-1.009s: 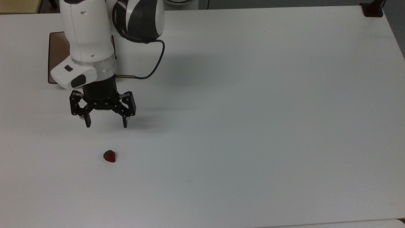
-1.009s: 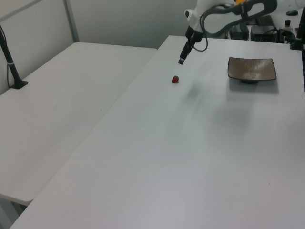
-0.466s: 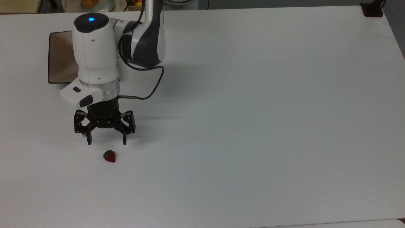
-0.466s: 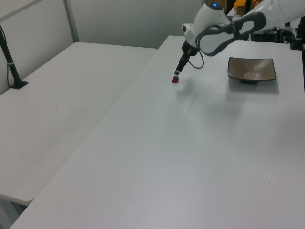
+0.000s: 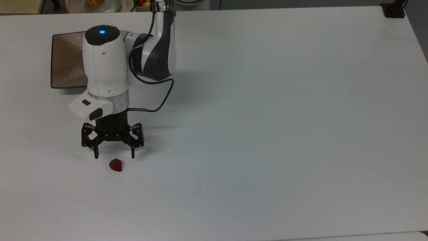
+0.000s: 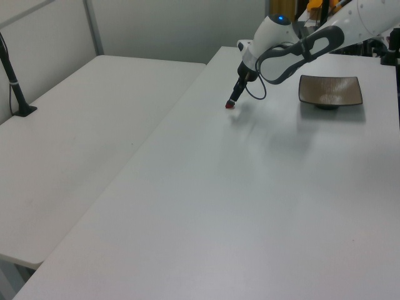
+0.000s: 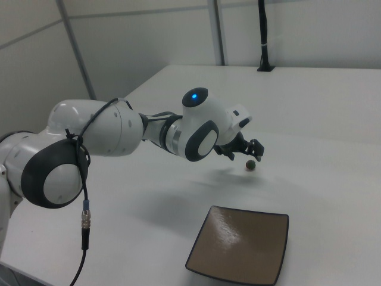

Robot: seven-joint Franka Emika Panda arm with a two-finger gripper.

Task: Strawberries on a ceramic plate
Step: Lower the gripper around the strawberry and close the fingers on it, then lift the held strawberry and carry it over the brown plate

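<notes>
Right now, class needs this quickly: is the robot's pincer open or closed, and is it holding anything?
Pincer: open and holding nothing, just above the strawberry in the top view; the strawberry lies on the table.

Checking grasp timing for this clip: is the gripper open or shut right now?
Open. In the top view the gripper has its two fingertips spread wide apart, just above the strawberry, which lies on the table untouched.
</notes>
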